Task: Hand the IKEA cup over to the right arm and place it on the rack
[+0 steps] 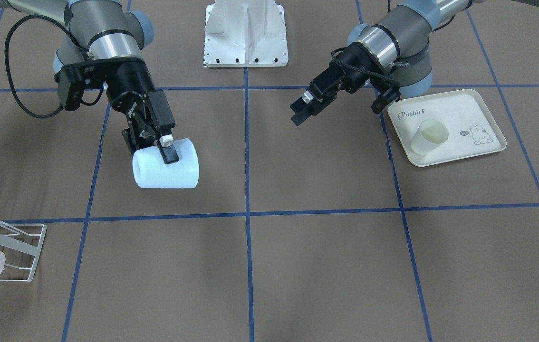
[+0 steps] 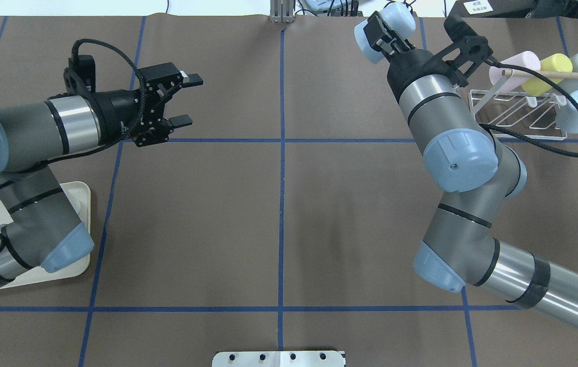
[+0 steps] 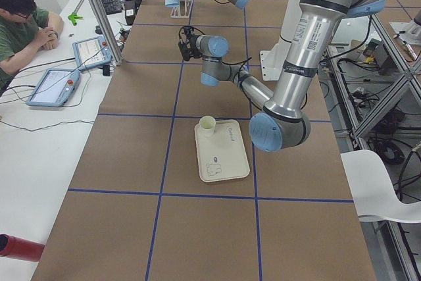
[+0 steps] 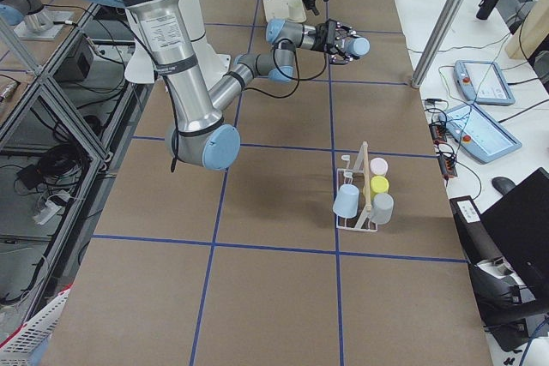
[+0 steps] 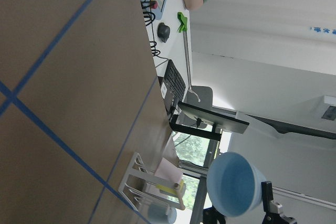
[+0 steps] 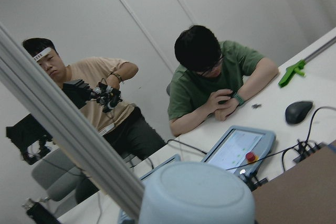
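The IKEA cup (image 1: 165,171), pale blue, lies on its side in the air with my right gripper (image 1: 162,151) shut on its wall. From overhead the same cup (image 2: 402,14) shows at the far edge, just left of the rack (image 2: 518,117), with the right gripper (image 2: 386,40) clamped across it. The right wrist view is filled at the bottom by the cup (image 6: 197,192). My left gripper (image 2: 187,100) stands open and holds nothing, well apart from the cup. The left wrist view looks into the cup's open mouth (image 5: 233,182).
The white wire rack (image 1: 8,247) carries several cups: pink (image 2: 516,63), yellow (image 2: 554,69), grey and pale blue. A cream rabbit tray (image 1: 483,109) holds a translucent cup (image 1: 428,137). The white robot base (image 1: 245,33) stands midway along the table's edge. People sit beyond the table's end.
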Motion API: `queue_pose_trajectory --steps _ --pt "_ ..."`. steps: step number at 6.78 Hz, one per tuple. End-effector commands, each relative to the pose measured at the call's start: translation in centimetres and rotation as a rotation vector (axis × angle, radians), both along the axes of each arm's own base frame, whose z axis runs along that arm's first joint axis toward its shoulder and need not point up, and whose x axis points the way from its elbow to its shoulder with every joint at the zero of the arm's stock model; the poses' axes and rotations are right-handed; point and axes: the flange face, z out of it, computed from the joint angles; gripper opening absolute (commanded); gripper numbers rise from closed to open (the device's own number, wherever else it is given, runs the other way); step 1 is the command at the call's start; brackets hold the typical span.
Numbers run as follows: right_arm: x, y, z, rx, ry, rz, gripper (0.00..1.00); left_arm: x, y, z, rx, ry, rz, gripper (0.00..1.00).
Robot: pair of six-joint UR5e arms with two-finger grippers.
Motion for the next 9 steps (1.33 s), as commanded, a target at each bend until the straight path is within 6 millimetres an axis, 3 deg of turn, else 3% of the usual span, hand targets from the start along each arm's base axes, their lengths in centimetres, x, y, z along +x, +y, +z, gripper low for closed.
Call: queue_pose_trajectory --steps 1,2,3,4,6,9 --pt "4.6 -1.4 8.9 -0.102 0.302 0.142 0.0 -4.6 -3.6 4.5 0.011 -0.274 0.017 1.0" --pt "8.5 -2.0 13.2 -0.141 0.476 0.156 0.0 -7.5 -5.1 6.2 0.033 -0.384 0.041 1.0" --pt "11.3 -1.4 15.4 -0.167 0.535 0.168 0.0 -10.0 -5.3 7.9 0.036 -0.422 0.058 1.0" --pt "13.4 0.2 18.1 -0.182 0.571 0.16 0.0 -11.0 -5.2 8.3 0.04 -0.428 0.06 1.0" --pt "16.8 3.6 23.8 -0.158 0.612 0.114 0.0 -11.1 -4.8 8.8 0.032 -0.433 0.063 1.0" --pt "15.4 3.0 28.2 -0.168 0.6 0.084 0.0 -11.0 -4.8 9.0 0.03 -0.435 0.065 1.0"
